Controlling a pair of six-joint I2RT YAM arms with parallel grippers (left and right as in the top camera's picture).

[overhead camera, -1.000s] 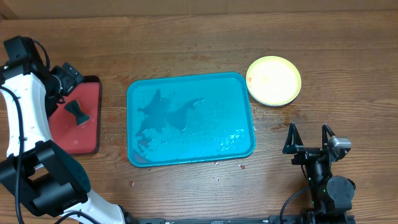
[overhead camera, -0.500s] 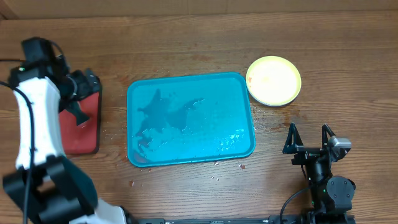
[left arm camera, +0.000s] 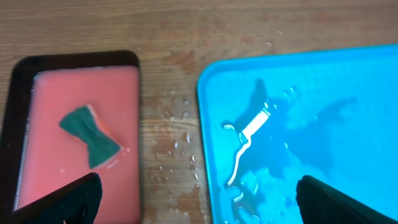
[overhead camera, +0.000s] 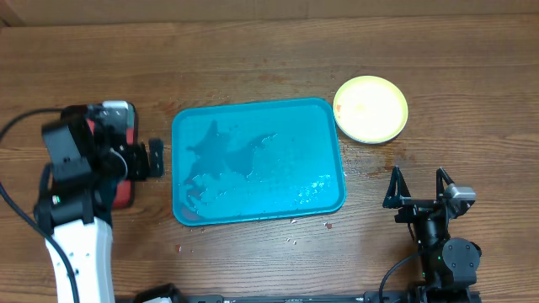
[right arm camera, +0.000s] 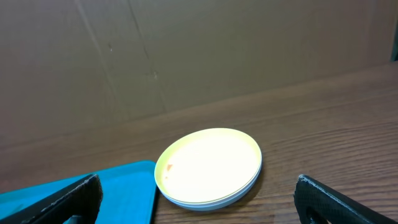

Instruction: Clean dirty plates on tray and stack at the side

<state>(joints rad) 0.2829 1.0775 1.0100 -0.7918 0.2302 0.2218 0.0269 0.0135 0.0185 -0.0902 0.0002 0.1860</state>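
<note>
One stack of plates (overhead camera: 370,109) sits just off the tray's (overhead camera: 278,168) far right corner, yellow-green on top. The tray holds only water.

Overhead: the left gripper (overhead camera: 153,159) has swung off the red tray (overhead camera: 125,118) toward the tray's left edge. The right gripper (overhead camera: 417,187) is unmoved, spread wide by the table's (overhead camera: 253,50) near right edge.

Left wrist: jaws wide and empty, the sponge (left arm camera: 90,138) left on the red tray.

Right wrist: jaws wide, stack ahead. No plates are left on the tray.
</note>
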